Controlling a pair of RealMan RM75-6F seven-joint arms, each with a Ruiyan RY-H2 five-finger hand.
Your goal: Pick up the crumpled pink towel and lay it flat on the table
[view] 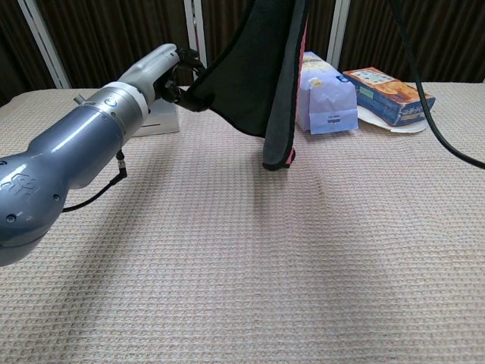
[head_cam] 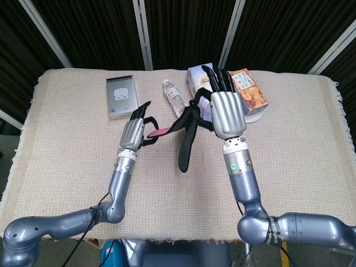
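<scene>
The towel (head_cam: 186, 136) looks dark with a pink side showing near its left corner, and it hangs above the table (head_cam: 67, 144) between my two hands. My left hand (head_cam: 135, 130) grips that left corner. My right hand (head_cam: 226, 108) is raised higher and holds the other end at its thumb side, with its other fingers pointing away from me. A long fold of towel droops down between them, its tip just above the cloth. In the chest view the towel (view: 254, 76) hangs from the top edge, the left hand (view: 176, 76) grips its corner, and the right hand is out of frame.
Along the far side stand a grey box (head_cam: 121, 95), a lying water bottle (head_cam: 174, 98), a white and blue carton (head_cam: 196, 77) and an orange box (head_cam: 251, 92) on a white plate (head_cam: 257, 115). A black cable (view: 432, 98) hangs at the right of the chest view.
</scene>
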